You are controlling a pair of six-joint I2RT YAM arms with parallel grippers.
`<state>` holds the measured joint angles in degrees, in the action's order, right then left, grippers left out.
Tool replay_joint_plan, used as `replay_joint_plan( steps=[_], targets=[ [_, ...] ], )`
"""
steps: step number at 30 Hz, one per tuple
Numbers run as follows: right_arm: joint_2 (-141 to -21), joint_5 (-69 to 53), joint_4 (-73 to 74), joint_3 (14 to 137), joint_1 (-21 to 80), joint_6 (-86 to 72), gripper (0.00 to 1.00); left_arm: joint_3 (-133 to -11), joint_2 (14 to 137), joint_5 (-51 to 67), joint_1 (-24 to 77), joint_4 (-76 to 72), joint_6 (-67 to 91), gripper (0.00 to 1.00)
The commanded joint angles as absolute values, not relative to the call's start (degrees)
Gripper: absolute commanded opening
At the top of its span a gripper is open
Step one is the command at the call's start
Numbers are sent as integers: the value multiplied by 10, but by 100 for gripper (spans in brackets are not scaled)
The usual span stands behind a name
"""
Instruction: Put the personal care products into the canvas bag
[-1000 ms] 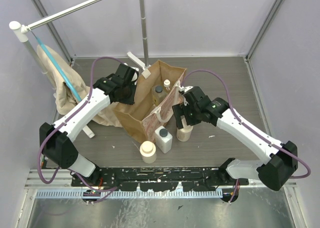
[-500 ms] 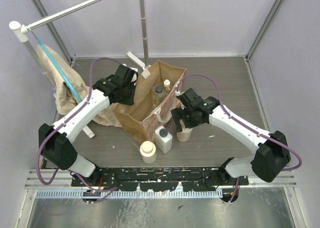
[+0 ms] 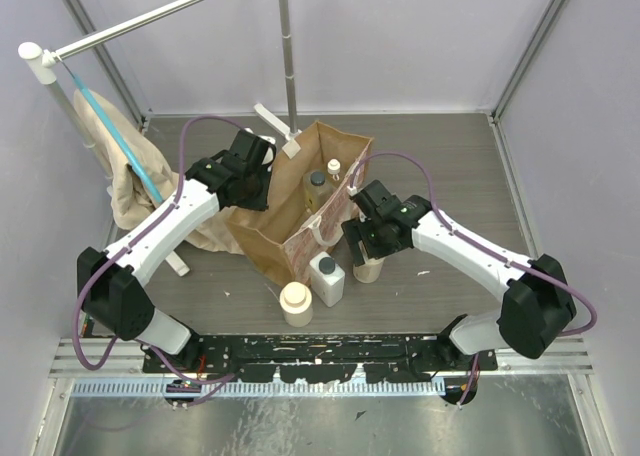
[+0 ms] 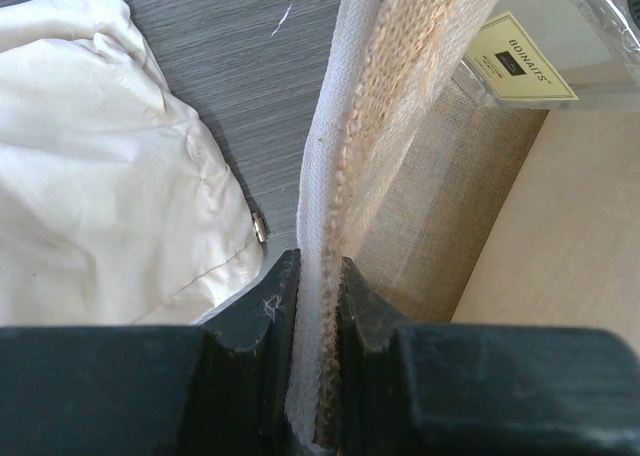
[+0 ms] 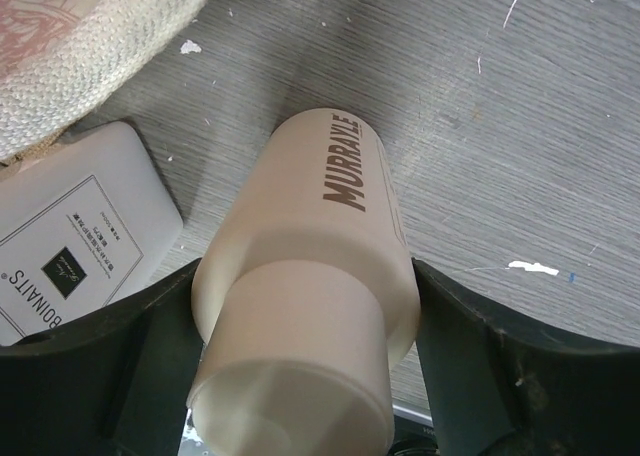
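**Upright cream bottle held beside the bag**

Held item: cream round bottle (image 5: pixel 320 246), standing on the table (image 3: pixel 450 166), cap up, long axis vertical, just off the printed side of the canvas bag (image 3: pixel 290 226). Fingers of the right gripper (image 5: pixel 305 366) press both its flanks. White square bottle (image 3: pixel 327 281) stands just beside it toward the left arm; bare tabletop on the opposite side.

Count: five bottles.
- Three on the table, including a second cream round bottle (image 3: pixel 296 302).
- Two in the bag's open mouth: dark-capped bottle (image 3: pixel 316 182) and small white-capped bottle (image 3: pixel 333 166).

The left gripper (image 4: pixel 320 286) is pinched on the bag rim.
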<state>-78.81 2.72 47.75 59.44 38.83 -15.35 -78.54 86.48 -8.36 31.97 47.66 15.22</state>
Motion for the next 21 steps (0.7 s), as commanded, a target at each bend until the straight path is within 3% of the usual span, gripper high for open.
replay_joint_plan(
  steps=[1, 13, 21],
  targets=[
    [-786, 43, 464, 596, 389, -151, 77, -778, 861, -94, 316, 477, 156, 5],
    [-766, 194, 569, 754, 389, -156, 2, -797, 876, -96, 316, 475, 157, 5],
    [-848, 337, 721, 1076, 385, -104, 1, -808, 886, -92, 315, 479, 148, 5]
  ],
)
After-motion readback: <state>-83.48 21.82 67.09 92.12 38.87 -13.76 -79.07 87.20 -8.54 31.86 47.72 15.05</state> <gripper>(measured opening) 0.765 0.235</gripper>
